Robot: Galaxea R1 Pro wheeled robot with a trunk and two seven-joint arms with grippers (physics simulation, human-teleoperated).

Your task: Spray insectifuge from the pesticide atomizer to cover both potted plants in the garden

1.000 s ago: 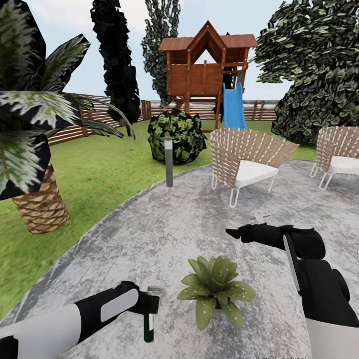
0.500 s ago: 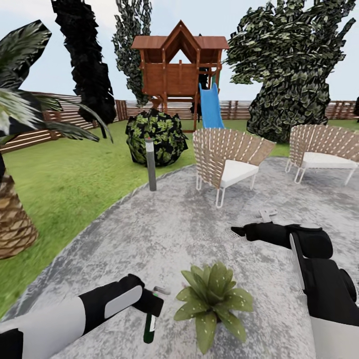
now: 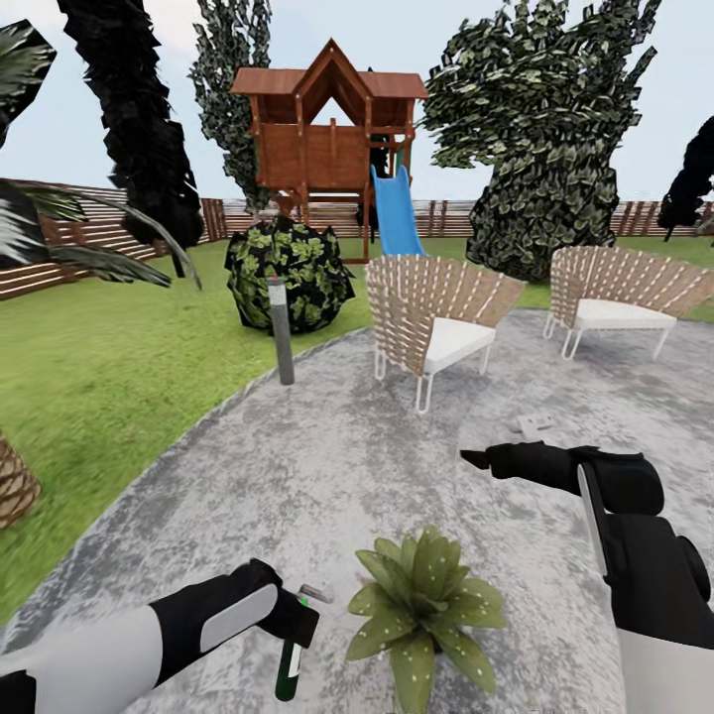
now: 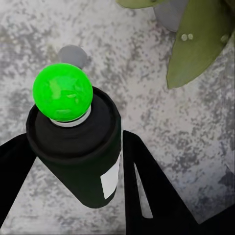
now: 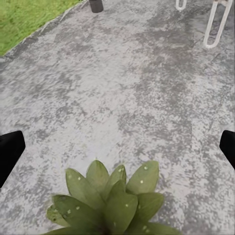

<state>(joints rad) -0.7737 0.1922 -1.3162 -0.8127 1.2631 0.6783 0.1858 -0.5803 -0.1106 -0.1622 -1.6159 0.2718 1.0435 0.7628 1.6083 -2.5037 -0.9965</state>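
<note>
The left gripper [image 3: 297, 620] is clamped on the atomizer [image 3: 289, 670], which hangs below it in the head view, dark green with a white label band. In the left wrist view the bottle [image 4: 81, 152] sits between the two black fingers [image 4: 147, 186], a bright green ball on its end; the white label patch carries no writing that can be read, and the spray head is not clear to make out. Just beside this gripper, toward the robot's right, stands a plant [image 3: 424, 607] on the grey paving [image 3: 327, 466]; its pot is hidden under the leaves in the head view, and only a grey corner of it shows in the left wrist view. White specks dot the leaves.

The right gripper [image 3: 476, 459] hangs beyond and to the right of the plant, well above the paving. Its fingers [image 5: 11, 149] show only as black tips at the two edges of the right wrist view, set wide apart and empty, with the plant [image 5: 110, 198] between and below them, cut off by the frame.

Farther off stand a grey post [image 3: 283, 332], two woven chairs [image 3: 431, 322], a round bush [image 3: 288, 273], a wooden playhouse [image 3: 327, 139] with a blue slide, and the slat fence [image 3: 89, 238]. A palm's trunk [image 3: 12, 486] is cut off at the left edge.
</note>
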